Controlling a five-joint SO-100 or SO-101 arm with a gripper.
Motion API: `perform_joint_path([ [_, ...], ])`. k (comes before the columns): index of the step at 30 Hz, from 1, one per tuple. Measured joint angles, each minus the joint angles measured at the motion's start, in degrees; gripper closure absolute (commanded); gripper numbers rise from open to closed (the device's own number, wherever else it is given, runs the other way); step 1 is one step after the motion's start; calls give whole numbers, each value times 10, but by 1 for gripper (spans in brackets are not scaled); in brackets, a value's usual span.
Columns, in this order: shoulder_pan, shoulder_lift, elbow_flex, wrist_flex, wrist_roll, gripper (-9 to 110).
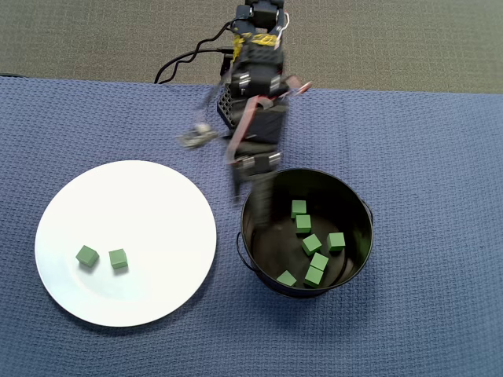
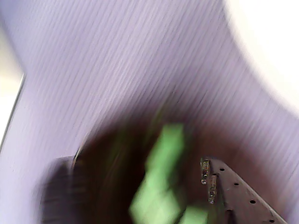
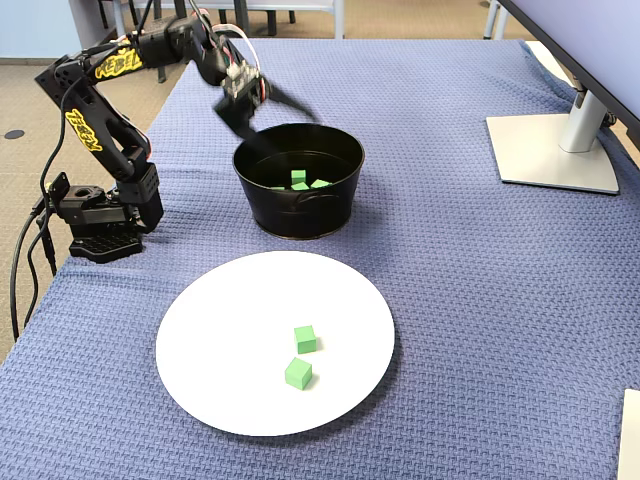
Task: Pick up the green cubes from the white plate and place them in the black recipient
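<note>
Two green cubes (image 1: 87,255) (image 1: 119,258) lie near each other on the white plate (image 1: 149,196), left of the black recipient (image 1: 357,259). Several more green cubes (image 1: 312,243) rest on the recipient's floor. My gripper (image 1: 250,191) hovers over the recipient's far-left rim, blurred by motion. In the fixed view the gripper (image 3: 272,118) stands open above the recipient (image 3: 300,215) with nothing between its fingers, and both plate cubes (image 3: 305,339) (image 3: 298,374) show. The wrist view is heavily smeared: a green cube streak (image 2: 163,172) inside the dark recipient, with one finger (image 2: 238,196) at lower right.
A blue woven cloth (image 1: 424,157) covers the table. The arm's base (image 3: 100,215) stands at the table's left edge in the fixed view, with cables (image 1: 185,63) behind it. A monitor stand (image 3: 555,150) sits at the far right. A white object (image 3: 630,435) shows at the lower right corner.
</note>
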State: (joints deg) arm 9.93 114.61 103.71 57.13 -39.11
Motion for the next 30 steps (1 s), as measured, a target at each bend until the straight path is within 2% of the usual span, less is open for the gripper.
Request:
perform_joint_path([
  [4, 137, -98, -6, -69, -72, 101],
  [8, 214, -205, -57, -98, -76, 101],
  [11, 236, -275, -102, -91, -63, 76],
  [12, 239, -296, -120, -79, -60, 74],
  [30, 241, -577, -430, 86, -4, 76],
])
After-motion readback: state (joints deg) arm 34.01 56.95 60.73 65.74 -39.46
